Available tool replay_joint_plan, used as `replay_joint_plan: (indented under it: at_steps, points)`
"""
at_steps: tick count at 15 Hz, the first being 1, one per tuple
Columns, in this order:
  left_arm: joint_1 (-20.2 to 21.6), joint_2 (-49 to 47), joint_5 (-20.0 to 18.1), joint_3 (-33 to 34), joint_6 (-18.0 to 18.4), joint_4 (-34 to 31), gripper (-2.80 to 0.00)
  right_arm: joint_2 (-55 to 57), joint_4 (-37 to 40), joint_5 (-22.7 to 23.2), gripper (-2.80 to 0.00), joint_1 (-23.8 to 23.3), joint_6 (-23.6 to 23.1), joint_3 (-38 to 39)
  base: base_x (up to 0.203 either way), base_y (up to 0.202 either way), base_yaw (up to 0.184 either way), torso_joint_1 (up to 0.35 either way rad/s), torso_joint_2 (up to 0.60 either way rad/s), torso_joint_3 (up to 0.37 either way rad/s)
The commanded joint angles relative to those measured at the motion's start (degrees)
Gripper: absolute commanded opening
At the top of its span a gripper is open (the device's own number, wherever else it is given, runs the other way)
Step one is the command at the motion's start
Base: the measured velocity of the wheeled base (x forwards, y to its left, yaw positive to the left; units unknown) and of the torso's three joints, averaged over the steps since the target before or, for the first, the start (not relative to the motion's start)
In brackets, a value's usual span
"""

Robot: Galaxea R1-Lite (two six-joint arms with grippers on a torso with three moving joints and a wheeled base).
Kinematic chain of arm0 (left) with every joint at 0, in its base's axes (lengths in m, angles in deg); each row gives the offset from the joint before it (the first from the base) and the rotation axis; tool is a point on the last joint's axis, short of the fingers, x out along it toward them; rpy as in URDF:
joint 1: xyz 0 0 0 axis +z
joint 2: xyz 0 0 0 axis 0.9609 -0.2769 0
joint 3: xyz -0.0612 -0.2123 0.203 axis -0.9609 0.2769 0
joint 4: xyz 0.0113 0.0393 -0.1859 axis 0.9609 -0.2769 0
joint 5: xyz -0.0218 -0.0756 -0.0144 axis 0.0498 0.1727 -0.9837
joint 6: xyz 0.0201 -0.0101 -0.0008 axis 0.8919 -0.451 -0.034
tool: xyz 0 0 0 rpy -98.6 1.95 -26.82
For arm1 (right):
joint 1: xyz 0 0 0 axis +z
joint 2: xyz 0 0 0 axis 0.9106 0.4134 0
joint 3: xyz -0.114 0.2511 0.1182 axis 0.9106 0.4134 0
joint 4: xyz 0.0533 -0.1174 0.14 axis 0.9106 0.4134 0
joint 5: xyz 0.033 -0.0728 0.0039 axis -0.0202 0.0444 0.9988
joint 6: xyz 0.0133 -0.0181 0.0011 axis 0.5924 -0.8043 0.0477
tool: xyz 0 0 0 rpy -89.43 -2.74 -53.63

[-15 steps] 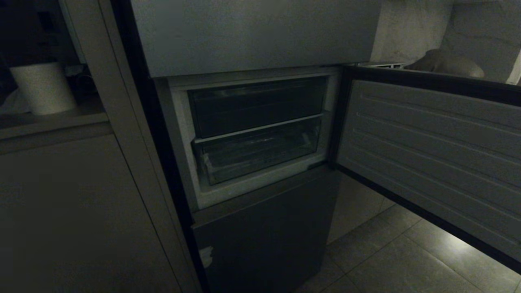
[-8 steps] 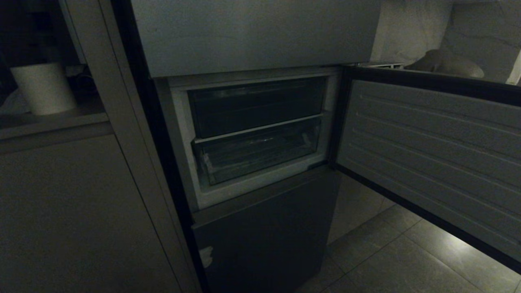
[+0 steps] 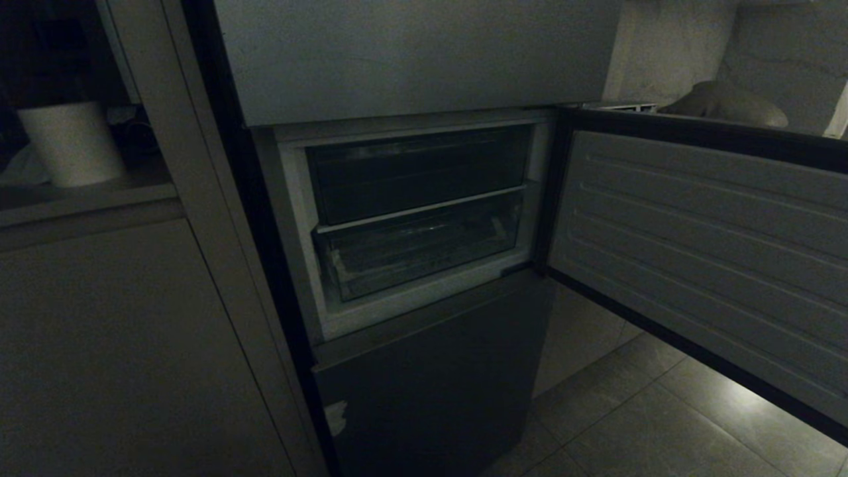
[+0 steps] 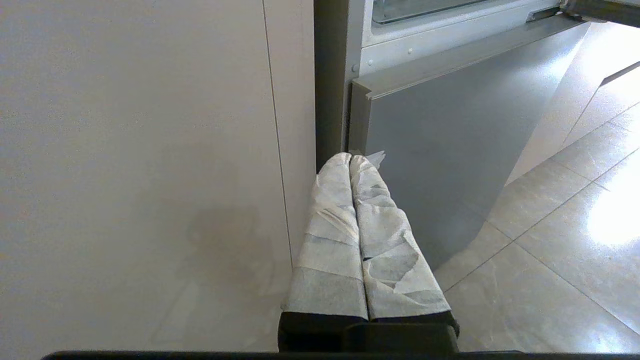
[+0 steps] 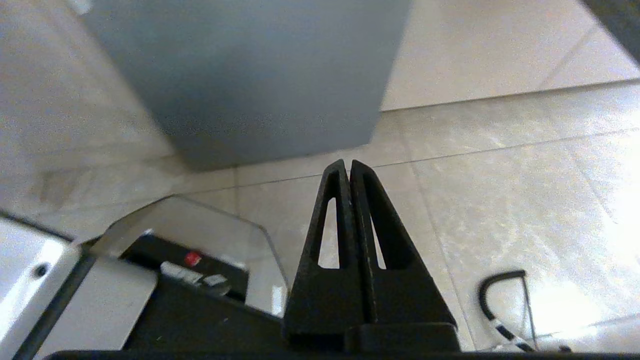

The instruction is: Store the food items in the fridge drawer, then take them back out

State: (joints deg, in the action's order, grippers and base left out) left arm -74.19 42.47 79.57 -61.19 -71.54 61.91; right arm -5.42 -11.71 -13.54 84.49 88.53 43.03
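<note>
The fridge drawer (image 3: 424, 248), clear plastic with a see-through front, sits pushed in at the bottom of the open middle compartment, under a darker compartment (image 3: 417, 172). No food items show in any view. Neither arm appears in the head view. My left gripper (image 4: 350, 159), its fingers wrapped in white tape, is shut and empty, low beside the fridge's lower door (image 4: 450, 150). My right gripper (image 5: 348, 165), black, is shut and empty, pointing down over the tiled floor (image 5: 500, 175) near the bottom of the fridge (image 5: 250, 75).
The compartment door (image 3: 702, 252) stands swung open to the right. A cabinet panel (image 3: 99, 344) flanks the fridge on the left, with a white pot (image 3: 69, 142) on a shelf above. My base (image 5: 165, 280) and a black cable (image 5: 495, 295) show below the right gripper.
The head view shows no change. Neither arm shows in it, before or now.
</note>
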Motion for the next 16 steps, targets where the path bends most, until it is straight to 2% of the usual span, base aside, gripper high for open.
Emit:
replay_joint_plan:
  at_steps: [1, 4, 6, 10, 16]
  points:
    - [0.0, 0.0, 0.0, 0.0, 0.0, 0.0, -2.8, -2.0, -0.1, 0.0, -2.8, -4.9, 0.2, 0.2, 0.0, 0.0, 0.0, 0.0, 0.0, 0.0]
    - [0.0, 0.0, 0.0, 0.0, 0.0, 0.0, -2.8, -2.0, -0.1, -0.1, -2.8, -7.7, 0.4, 0.1, 0.0, 0.0, 0.0, 0.0, 0.0, 0.0]
    - [0.0, -0.1, 0.0, 0.0, 0.0, 0.0, -2.8, 0.7, 0.0, 0.1, -2.8, -14.8, -0.6, 0.3, 0.0, 0.0, 0.0, 0.0, 0.0, 0.0]
    - [0.0, 0.0, 0.0, 0.0, 0.0, 0.0, -2.8, -3.3, -0.1, 0.5, -2.8, -21.5, -0.4, 0.4, 0.0, 0.0, 0.0, 0.0, 0.0, 0.0]
    - [0.0, 0.0, 0.0, 0.0, 0.0, 0.0, -2.8, -17.9, -2.0, 2.6, -2.8, -18.9, -3.8, 1.3, 0.0, 0.0, 0.0, 0.0, 0.0, 0.0]
